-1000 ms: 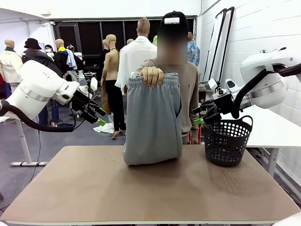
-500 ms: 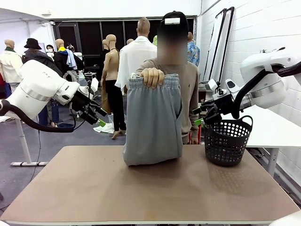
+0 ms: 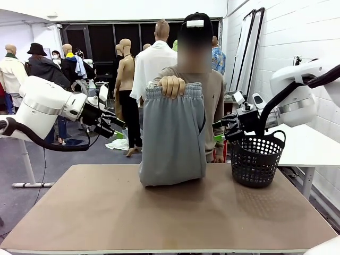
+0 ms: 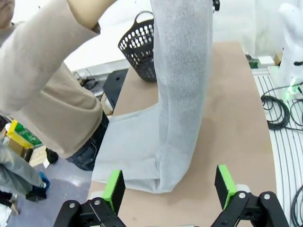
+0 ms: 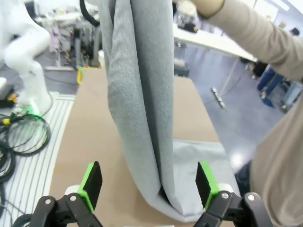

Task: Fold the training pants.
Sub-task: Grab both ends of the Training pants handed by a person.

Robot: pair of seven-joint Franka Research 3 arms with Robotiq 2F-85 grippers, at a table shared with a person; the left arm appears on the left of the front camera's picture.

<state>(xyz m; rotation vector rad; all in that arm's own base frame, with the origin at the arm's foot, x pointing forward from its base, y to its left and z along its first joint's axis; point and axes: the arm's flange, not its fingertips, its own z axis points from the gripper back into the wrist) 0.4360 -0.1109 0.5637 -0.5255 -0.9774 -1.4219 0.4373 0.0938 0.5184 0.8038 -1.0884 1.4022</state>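
A person's hand (image 3: 171, 85) holds the light grey training pants (image 3: 172, 138) up by the elastic waistband, doubled over. Their lower end rests on the brown table (image 3: 159, 212), near its far edge. My left gripper (image 3: 118, 128) hovers open in the air to the left of the pants, at about mid-height. My right gripper (image 3: 218, 130) hovers open to their right, beside the basket. In the left wrist view the pants (image 4: 182, 94) hang ahead of the open left gripper (image 4: 169, 187). In the right wrist view the pants (image 5: 139, 94) hang ahead of the open right gripper (image 5: 149, 182).
A black mesh basket (image 3: 256, 159) stands at the table's far right, just under my right gripper; it also appears as the basket (image 4: 139, 47) beyond the pants. The person stands at the far edge. The near part of the table (image 4: 236, 118) is bare.
Both arms have edged inward toward the hanging pants, the left gripper rising slightly and swinging right, the right gripper shifting left. The pants and the person's hand have stayed put.
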